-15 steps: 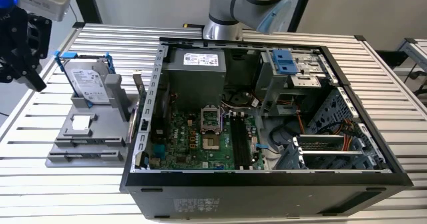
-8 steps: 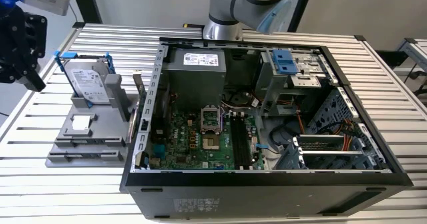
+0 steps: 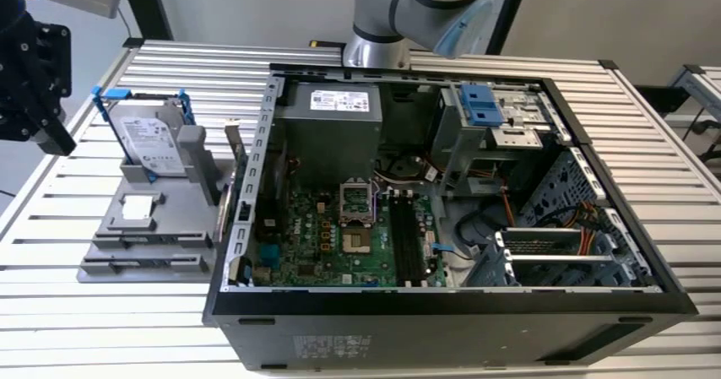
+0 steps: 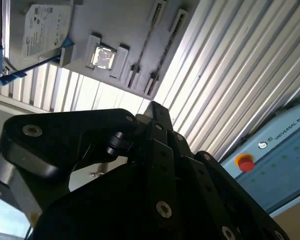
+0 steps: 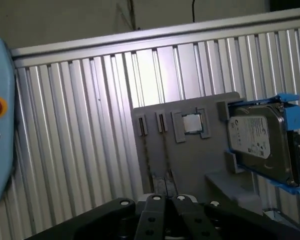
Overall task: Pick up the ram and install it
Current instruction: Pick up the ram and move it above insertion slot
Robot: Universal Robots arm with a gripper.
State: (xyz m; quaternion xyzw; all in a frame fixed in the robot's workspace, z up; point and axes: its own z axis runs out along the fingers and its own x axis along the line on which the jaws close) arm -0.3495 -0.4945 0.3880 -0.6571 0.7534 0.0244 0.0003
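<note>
My black gripper (image 3: 51, 130) hangs at the exterior view's far left, above the table and apart from the grey holder (image 3: 135, 227). Its fingers stand together with nothing between them in both wrist views (image 4: 152, 110) (image 5: 167, 197). Two narrow slots at the holder's near end each carry a thin dark strip on edge, which I take for the ram (image 5: 145, 155) (image 4: 142, 52) (image 3: 152, 239). The open computer case (image 3: 451, 299) lies at the exterior view's right. Inside it, the motherboard's long black memory slots (image 3: 406, 237) sit beside the processor socket.
The holder also carries a silver hard drive with blue rails (image 3: 147, 138) (image 5: 260, 142) and a small square chip (image 3: 135, 208) (image 5: 192, 123). A thin card (image 3: 233, 151) stands between holder and case. The table is ribbed metal slats (image 3: 67, 311). A pendant with a red button (image 4: 245, 163) lies beside it.
</note>
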